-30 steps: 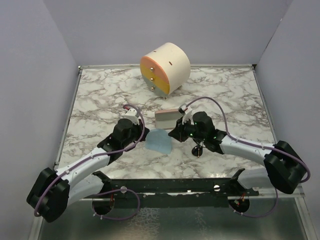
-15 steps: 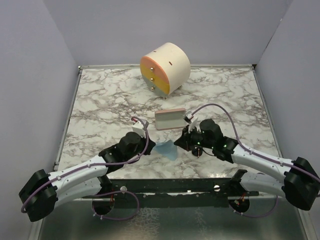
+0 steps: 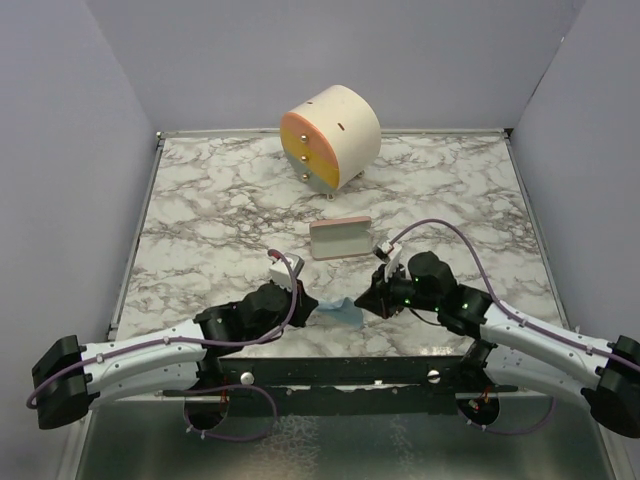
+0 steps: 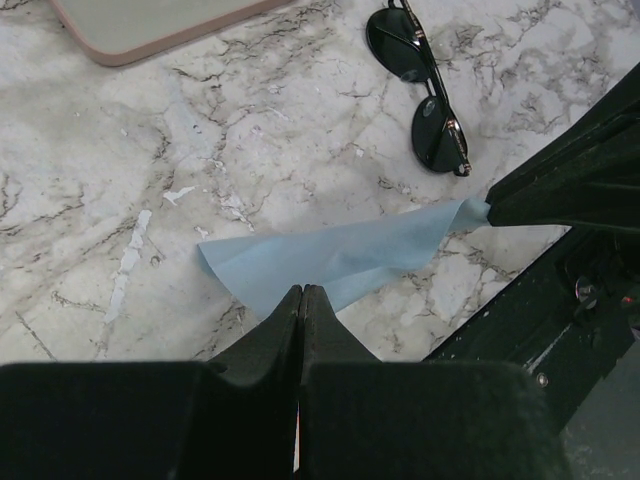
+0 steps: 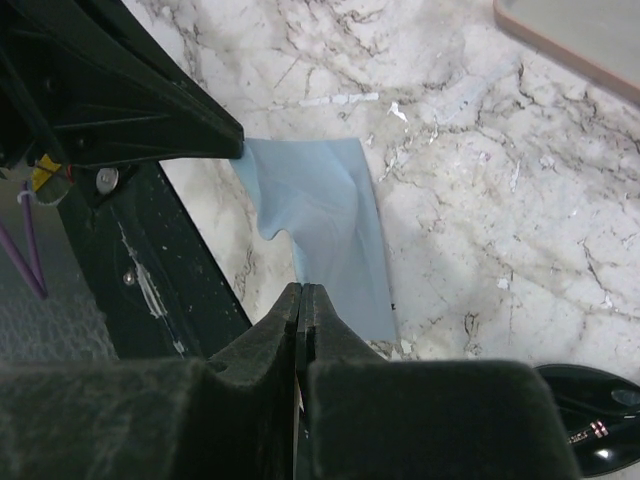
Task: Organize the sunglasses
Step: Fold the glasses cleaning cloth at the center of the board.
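- Top external view: a black metal rail (image 3: pixel 340 370) runs along the near edge of the white marble-patterned table (image 3: pixel 200 200), and both arms reach in low over it towards the middle.
- Just past the rail, the left gripper (image 4: pixel 301 292) has its fingers pressed together on one corner of a light blue square cloth (image 4: pixel 340 255).
- The right gripper (image 5: pixel 301 290) faces it, its fingers pinched tight on the neighbouring corner.
- The cloth stretches between the two with a soft fold in it. I cannot tell whether its middle touches the marble.
- Just beyond the cloth, near the right gripper's tip, lie the small black round-lensed sunglasses (image 4: pixel 420 90). They rest flat on the marble, lenses side by side, touched by neither gripper.
- From above, the right arm hides them.
- Farther back, apart from the sunglasses and cloth, a pink oblong glasses case (image 3: pixel 337 238) lies on the table.
- Farthest off, near the back edge, stands a cream drum-shaped cabinet (image 3: pixel 330 137) with an orange front and small brass knobs.
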